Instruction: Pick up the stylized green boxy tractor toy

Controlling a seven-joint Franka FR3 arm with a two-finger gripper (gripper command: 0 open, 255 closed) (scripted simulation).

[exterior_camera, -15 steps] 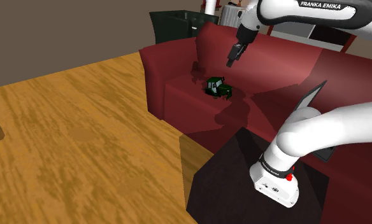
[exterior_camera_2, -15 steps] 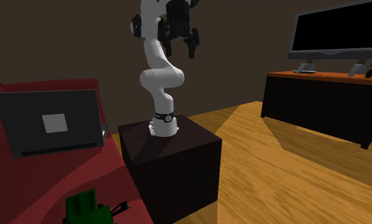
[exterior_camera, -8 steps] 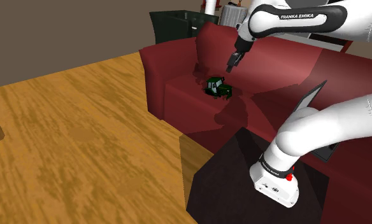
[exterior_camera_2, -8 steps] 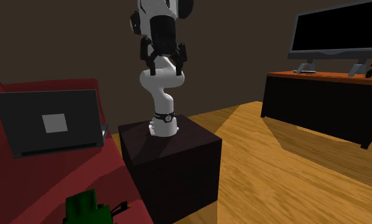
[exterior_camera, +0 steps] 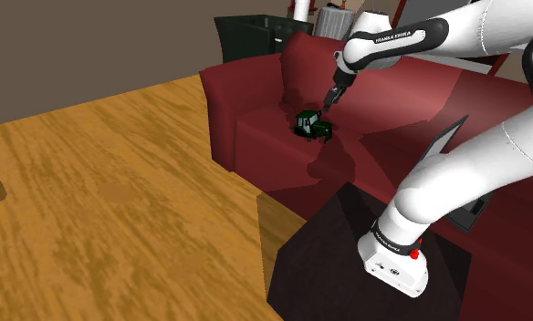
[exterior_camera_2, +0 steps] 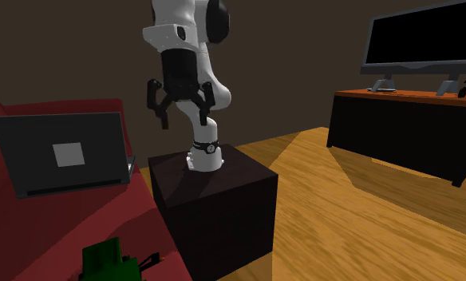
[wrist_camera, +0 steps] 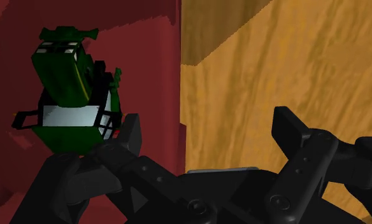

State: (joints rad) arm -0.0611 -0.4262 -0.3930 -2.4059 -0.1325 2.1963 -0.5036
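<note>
Your tractor toy (exterior_camera: 313,126) sat upright on the seat of the red sofa (exterior_camera: 402,100), towards the armrest end and near the foot of the backrest, with nothing touching it. The gripper (exterior_camera: 329,100) hung over that same seat, above the toy and off to the sofa's front-edge side of it, well short of contact. Its fingers stood spread apart with nothing between them, as the second exterior view made plain (exterior_camera_2: 182,120). What mattered was the offset. In the wrist view, the gap between the fingers (wrist_camera: 210,133) looked down at the sofa's edge (wrist_camera: 159,63) and the wooden floor (wrist_camera: 274,63) beyond it. The tractor toy (wrist_camera: 70,95) lay outside that gap, on the seat side of the sofa's edge and past the outer face of one finger (wrist_camera: 130,130). Its long axis, cab to bonnet, ran away from the gripper and roughly square to the line joining the two fingers. By my reading you needed little or no turn of the wrist. You needed a sideways shift towards the seat, enough to bring the cab between the fingers, and only then a descent.
</note>
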